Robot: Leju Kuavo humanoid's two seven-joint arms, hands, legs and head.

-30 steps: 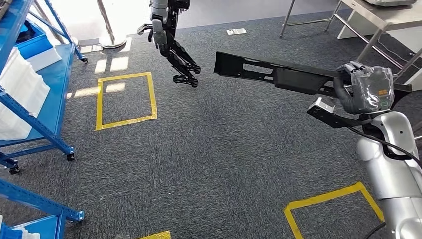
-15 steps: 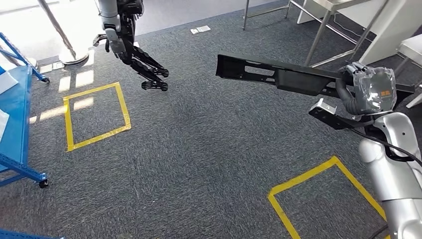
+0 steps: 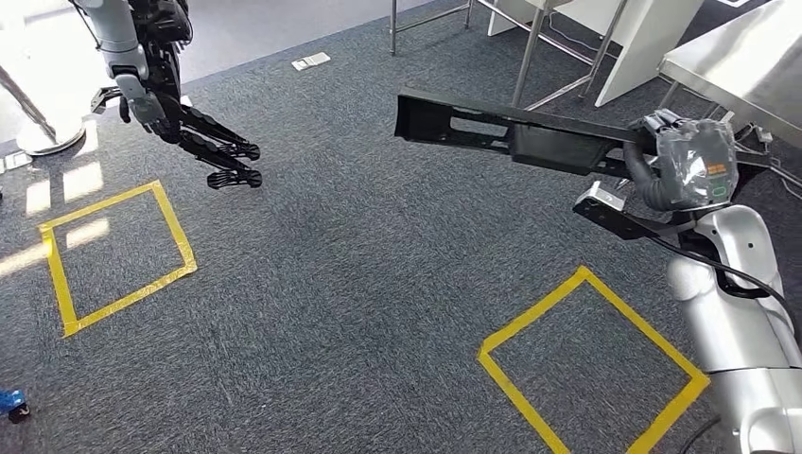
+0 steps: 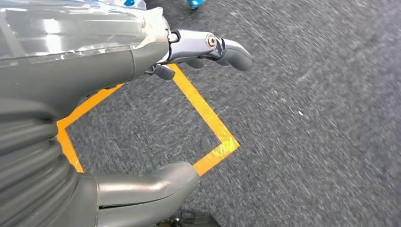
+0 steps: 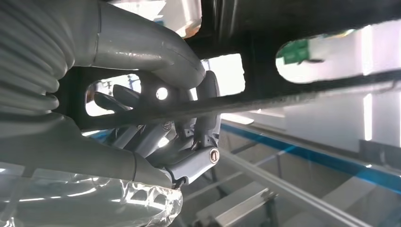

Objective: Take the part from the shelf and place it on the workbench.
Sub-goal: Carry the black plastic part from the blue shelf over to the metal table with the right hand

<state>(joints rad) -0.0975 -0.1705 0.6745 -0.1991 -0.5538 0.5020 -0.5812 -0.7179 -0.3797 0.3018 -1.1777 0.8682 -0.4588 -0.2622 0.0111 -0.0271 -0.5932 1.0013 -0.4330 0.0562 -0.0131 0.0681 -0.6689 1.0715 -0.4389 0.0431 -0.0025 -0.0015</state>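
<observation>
Right hand: the right hand (image 3: 683, 170), wrapped in clear plastic film, is clamping its fingers (image 5: 189, 142) around the part (image 3: 530, 142), thumb over one side and darker fingers through a slot.
Part: a long black plastic piece with rectangular cut-outs and a raised boxy middle; it is hanging in the air over the carpet floor (image 3: 378, 284), reaching from the right hand toward the robot's left, roughly level.
Right wrist: a small light grey bracket (image 3: 605, 199) is showing just below the hand on a black mount fixed to the wrist.
Writing: an orange and green mark is sitting on the hand's cover, too small to read.
Left hand: the left hand (image 4: 142, 118) is hanging over a yellow tape square (image 4: 208, 123), holding nothing, fingers apart.
Table: a metal table (image 3: 738, 66) is standing beyond the right hand, well apart from the part.
Further off: another robot (image 3: 156, 85) is standing on the floor.
</observation>
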